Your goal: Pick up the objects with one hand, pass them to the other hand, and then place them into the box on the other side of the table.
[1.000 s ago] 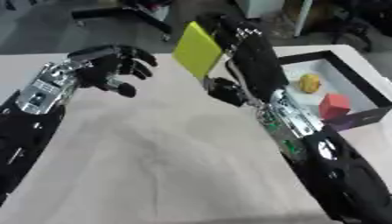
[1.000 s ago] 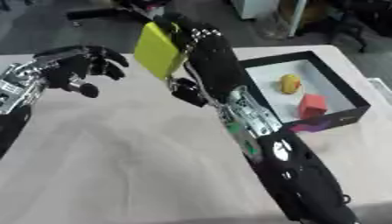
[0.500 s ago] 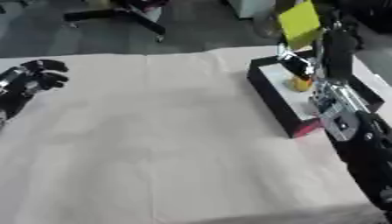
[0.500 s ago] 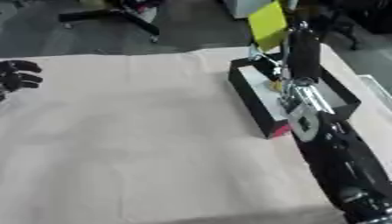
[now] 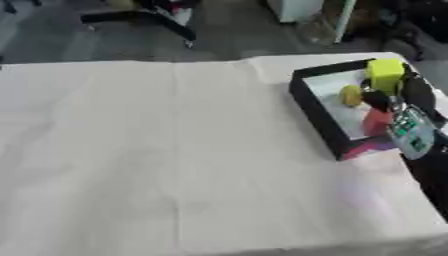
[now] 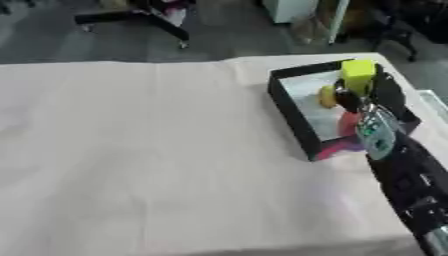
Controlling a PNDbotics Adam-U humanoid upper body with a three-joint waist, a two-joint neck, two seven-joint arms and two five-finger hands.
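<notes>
A black box point(image 5: 311, 109) with a white floor stands at the table's right edge. Inside it lie a small yellow rounded thing point(image 5: 351, 95) and a red block point(image 5: 378, 120). My right hand point(image 5: 416, 95) reaches in from the lower right and hangs over the box's far part. Its fingers are curled on a yellow-green block point(image 5: 385, 75), which is held low over the box's back right corner. The forearm, with a silver and green patch point(image 5: 408, 133), crosses the box's near right wall. My left hand is out of view.
A cream cloth point(image 5: 175, 150) covers the whole table and is creased in places. Beyond the far edge the dark floor shows a chair base point(image 5: 149, 17) and white furniture point(image 5: 293, 7). The table's front edge runs along the bottom.
The view has hardly changed, and the box sits in about the same place. My right hand has lowered the yellow-green block from high above down over the box. The left hand has left the view.
</notes>
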